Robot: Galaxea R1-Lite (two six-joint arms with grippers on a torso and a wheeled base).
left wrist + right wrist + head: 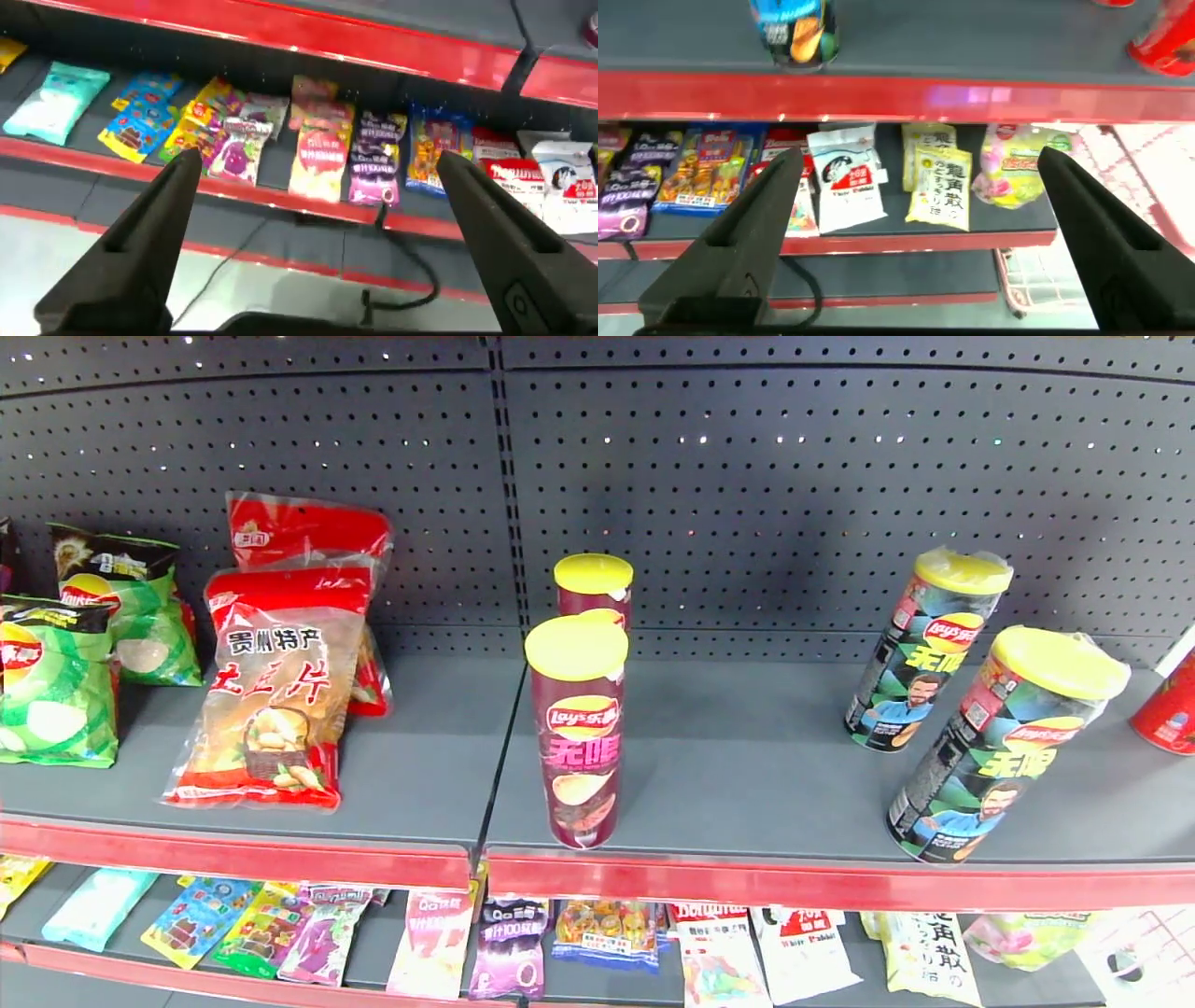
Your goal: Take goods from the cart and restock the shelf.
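Both empty, the left tool (318,161) and right tool (920,154) are hanging released before the shelf (747,882), chip cans (577,728) standing on it; restocking is likely calling next for a fetch from the cart

Shelf (747,775): smooth matt grey, apparently painted sheet metal. Back panel (766,476): same matt finish, perforated throughout. Edge strip (747,885): glossy red, reflective. Purple can (579,756): glossy printed sleeve. Lid (576,649): smooth yellow plastic. Green can (1004,747): crinkled clear film over its top. Red bag (271,700): shiny, creased plastic film. Left pincer (318,161) and right pincer (920,154): matt black, plastic-looking.
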